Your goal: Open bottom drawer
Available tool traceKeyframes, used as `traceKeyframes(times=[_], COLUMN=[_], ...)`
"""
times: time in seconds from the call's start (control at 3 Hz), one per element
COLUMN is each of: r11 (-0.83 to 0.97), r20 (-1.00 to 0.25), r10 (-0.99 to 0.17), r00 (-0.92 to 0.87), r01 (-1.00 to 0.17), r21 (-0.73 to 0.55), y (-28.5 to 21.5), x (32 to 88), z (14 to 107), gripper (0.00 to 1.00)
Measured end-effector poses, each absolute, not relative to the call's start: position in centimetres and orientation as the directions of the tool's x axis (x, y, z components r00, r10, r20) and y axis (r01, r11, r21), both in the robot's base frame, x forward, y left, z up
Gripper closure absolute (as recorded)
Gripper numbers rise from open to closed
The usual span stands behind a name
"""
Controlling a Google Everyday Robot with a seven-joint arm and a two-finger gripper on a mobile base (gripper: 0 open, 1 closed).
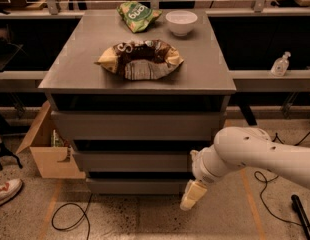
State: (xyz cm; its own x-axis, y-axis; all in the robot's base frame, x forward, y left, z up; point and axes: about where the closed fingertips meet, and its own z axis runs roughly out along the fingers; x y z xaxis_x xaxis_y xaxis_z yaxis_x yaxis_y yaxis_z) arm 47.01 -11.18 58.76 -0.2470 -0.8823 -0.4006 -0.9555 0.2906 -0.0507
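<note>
The grey cabinet [140,76] has three flat handleless fronts. The bottom drawer [135,185] is the lowest and smallest front, just above the floor, and its front sits flush and shut. My gripper [192,195] hangs from the white arm [255,154] at the drawer's right end, its pale fingers pointing down and left in front of the drawer's right edge. The middle drawer [130,161] and the top drawer [137,126] sit above it.
On the cabinet top lie a brown snack bag [140,59], a green chip bag [137,15] and a white bowl [181,22]. An open cardboard box [47,151] stands at the left. Cables [70,216] lie on the floor. A sanitizer bottle [280,64] stands on the right shelf.
</note>
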Motion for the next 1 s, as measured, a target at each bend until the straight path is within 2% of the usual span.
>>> traceKeyframes(times=[0.67, 1.0], r11=[0.302, 0.318], r20=[-0.403, -0.447], r10=[-0.871, -0.845], r00=[-0.282, -0.294], r01=[-0.953, -0.948], r21=[0.014, 0.023], y=[-9.4, -8.4], x=[46.5, 47.3], z=[49.0, 42.6], gripper=[0.00, 0.00])
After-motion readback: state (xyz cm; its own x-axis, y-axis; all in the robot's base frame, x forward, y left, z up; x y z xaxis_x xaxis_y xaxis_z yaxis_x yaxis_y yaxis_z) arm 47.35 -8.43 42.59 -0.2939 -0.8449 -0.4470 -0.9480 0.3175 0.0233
